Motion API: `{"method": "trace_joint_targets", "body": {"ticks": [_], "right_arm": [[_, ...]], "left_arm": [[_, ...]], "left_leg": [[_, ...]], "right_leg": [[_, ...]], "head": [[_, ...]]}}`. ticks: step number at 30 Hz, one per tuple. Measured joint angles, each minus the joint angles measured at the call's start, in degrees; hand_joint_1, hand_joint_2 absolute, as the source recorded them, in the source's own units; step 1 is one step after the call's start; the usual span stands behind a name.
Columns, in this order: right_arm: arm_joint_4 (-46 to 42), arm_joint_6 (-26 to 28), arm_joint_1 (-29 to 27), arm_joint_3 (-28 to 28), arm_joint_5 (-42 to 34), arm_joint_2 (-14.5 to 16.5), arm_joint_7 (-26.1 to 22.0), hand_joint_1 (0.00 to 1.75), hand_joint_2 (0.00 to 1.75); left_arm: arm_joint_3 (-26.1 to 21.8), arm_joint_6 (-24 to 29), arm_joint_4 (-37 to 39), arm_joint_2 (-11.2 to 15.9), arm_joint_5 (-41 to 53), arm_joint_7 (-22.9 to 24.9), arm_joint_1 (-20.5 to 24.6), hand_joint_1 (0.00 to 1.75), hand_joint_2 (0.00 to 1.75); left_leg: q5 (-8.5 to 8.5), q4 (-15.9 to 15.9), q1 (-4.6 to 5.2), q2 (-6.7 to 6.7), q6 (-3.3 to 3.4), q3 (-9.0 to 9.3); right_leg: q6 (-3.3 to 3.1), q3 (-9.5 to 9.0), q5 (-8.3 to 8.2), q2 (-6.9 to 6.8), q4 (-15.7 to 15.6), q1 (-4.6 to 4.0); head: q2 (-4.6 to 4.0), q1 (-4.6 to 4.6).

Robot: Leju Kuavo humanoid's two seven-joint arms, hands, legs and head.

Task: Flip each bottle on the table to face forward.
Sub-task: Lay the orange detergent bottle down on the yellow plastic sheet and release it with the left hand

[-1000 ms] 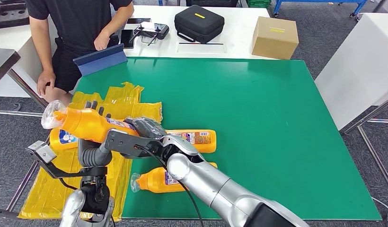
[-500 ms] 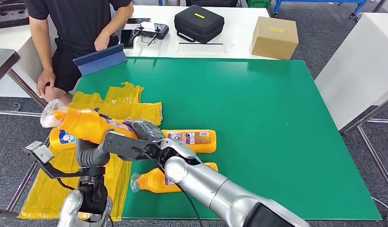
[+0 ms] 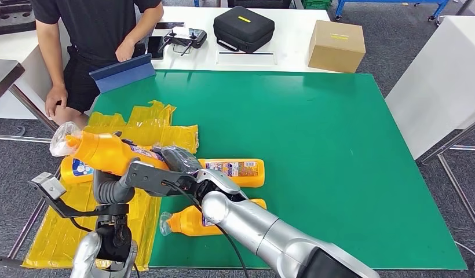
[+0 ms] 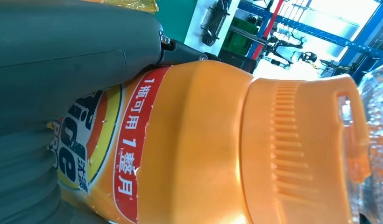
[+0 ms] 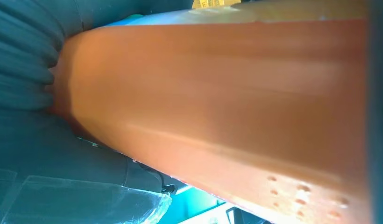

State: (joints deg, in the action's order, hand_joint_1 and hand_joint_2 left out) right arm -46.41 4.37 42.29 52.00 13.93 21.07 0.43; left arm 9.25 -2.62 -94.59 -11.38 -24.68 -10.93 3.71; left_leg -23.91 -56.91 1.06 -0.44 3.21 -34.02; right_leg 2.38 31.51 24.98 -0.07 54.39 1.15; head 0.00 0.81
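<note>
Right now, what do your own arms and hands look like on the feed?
Both arms are silver metal tubes with rounded joints. The right arm turns black near the shoulder, and a thin black cable runs along it. The right hand and left hand are dark grey with ribbed covers. A grey bracket on a black rod sticks out by the left wrist.

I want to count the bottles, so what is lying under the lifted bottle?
Under the lifted bottle lies another orange bottle on yellow plastic bags; just its labelled end shows. The left robot hand hides the rest.
</note>
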Motion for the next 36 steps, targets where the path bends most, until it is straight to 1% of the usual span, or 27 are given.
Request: {"method": "trace_joint_targets", "body": {"ticks": [3,4,7,21,36], "right_arm": [[0.2,0.0,0.04,0.0,0.23,0.0,-0.13,0.43,1.75],[0.26,0.02,0.05,0.0,0.27,0.0,-0.22,0.0,1.31],[0.39,0.48,0.22,-0.02,0.24,-0.03,-0.74,0.0,0.0],[1.27,0.4,1.74,-0.33,-0.69,-0.24,-1.38,0.0,0.0],[1.99,0.07,2.0,-0.31,-0.77,-0.26,-1.64,0.0,0.0]], "left_arm": [[-0.05,-0.25,0.37,0.07,-0.23,-0.2,0.11,1.75,1.75],[-0.07,-0.32,0.47,0.09,-0.32,-0.27,0.17,1.75,1.75],[-0.16,-0.48,0.8,0.14,-0.52,-0.48,0.5,1.75,1.75],[-0.24,-1.01,2.77,0.14,-1.11,-0.56,3.17,1.75,1.75],[-1.11,-1.02,3.69,0.14,-1.11,-0.56,3.76,1.75,1.75]], "left_leg": [[0.0,0.0,0.0,0.0,0.0,0.0],[0.0,0.0,0.0,0.0,0.0,0.0],[0.0,0.0,0.0,0.0,0.0,0.0],[0.0,0.0,0.0,0.0,0.0,0.0],[0.0,0.0,0.0,0.01,0.0,0.0]], "right_leg": [[0.0,0.0,0.0,0.0,0.0,0.0],[0.0,0.0,0.0,0.0,0.0,0.0],[0.0,0.0,0.0,0.0,0.0,0.0],[0.0,-0.01,0.0,0.0,0.0,0.0],[0.0,0.0,0.0,0.0,0.0,0.0]], "head": [[0.0,0.01],[0.0,0.01],[0.0,0.01],[0.0,0.0],[0.0,0.01]]}}
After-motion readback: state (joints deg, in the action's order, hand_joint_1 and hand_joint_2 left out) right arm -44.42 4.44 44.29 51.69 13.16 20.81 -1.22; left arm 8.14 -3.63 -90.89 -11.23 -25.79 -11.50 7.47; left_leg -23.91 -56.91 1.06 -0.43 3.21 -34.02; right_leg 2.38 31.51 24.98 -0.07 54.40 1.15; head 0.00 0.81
